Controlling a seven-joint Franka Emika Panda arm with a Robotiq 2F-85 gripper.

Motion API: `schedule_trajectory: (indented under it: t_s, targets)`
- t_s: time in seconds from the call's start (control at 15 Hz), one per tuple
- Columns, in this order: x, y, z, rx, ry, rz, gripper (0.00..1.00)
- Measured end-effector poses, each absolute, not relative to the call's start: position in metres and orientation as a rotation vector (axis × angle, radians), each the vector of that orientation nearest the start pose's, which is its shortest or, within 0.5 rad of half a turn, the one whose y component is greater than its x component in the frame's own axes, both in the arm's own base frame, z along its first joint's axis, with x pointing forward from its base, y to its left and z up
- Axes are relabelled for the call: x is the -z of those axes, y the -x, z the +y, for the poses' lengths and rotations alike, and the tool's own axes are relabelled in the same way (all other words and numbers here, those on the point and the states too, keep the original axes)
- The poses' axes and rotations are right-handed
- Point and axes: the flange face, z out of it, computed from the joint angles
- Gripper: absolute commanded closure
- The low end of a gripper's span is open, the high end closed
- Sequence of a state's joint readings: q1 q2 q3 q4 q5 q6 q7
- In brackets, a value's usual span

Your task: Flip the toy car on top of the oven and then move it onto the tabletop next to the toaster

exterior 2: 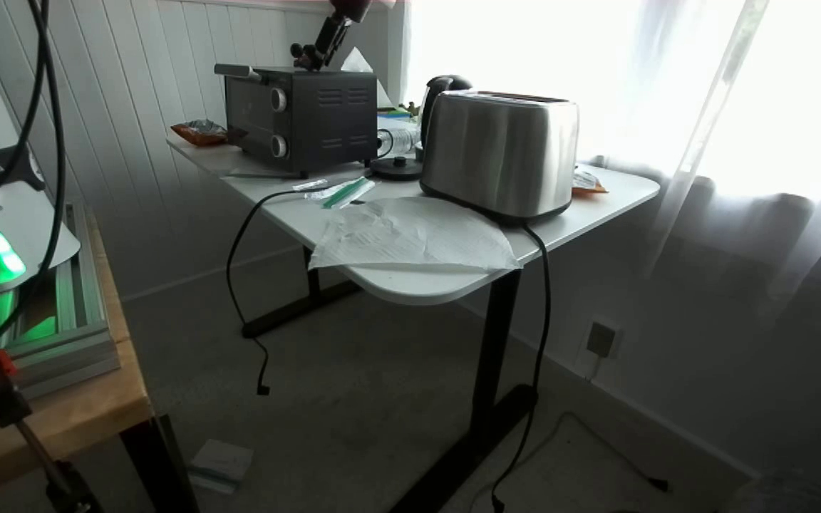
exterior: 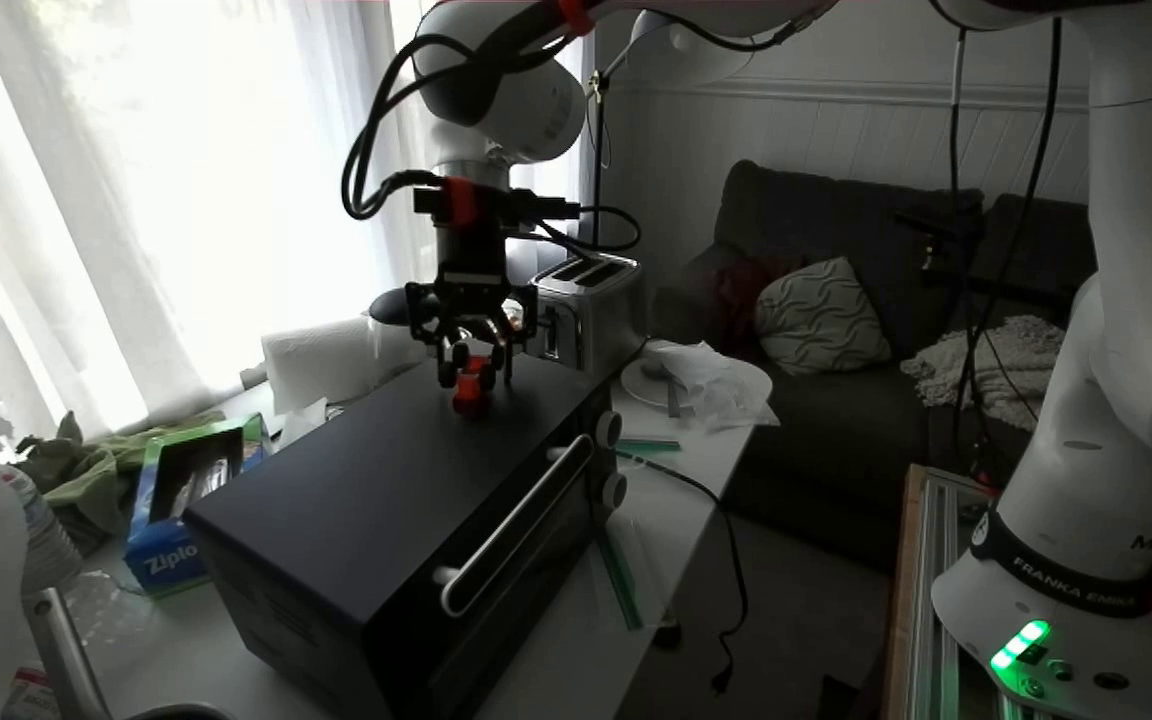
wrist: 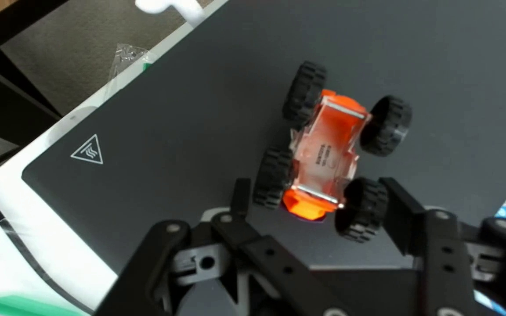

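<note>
The red toy car (exterior: 472, 396) is upside down on the black oven (exterior: 356, 485). Its clear underside and black wheels (wrist: 326, 151) face up in the wrist view. My gripper (wrist: 319, 197) is open, with one finger on each side of the wheels at one end. A small gap shows at the left finger; whether the right finger touches its wheel I cannot tell. In an exterior view the gripper (exterior 2: 314, 60) reaches down at a slant to the oven top. The silver toaster (exterior: 601, 320) stands beyond the oven on the white tabletop (exterior 2: 617, 189).
A dark kettle (exterior 2: 445, 89) stands between oven and toaster. A plate (exterior: 756, 385) with plastic and a crumpled white sheet (exterior 2: 417, 231) lie near the toaster. A Ziploc box (exterior: 171, 550) is beside the oven. The silver oven handle (exterior: 521, 525) sticks out in front. Cords hang over the edge.
</note>
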State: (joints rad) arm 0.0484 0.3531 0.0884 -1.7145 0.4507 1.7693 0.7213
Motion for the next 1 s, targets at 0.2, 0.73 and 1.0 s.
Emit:
schedule_trajectory:
  t_s: [0.2,0.73,1.0]
  targets:
    - [-0.3724,-0.6103,0.1181,-0.661,2.570,1.017,0.45]
    - [-0.3715,-0.6120,0.1134,-0.668,2.541,1.036,0.88]
    - [-0.3727,-0.6131,0.1103,-0.668,2.520,1.048,0.53]
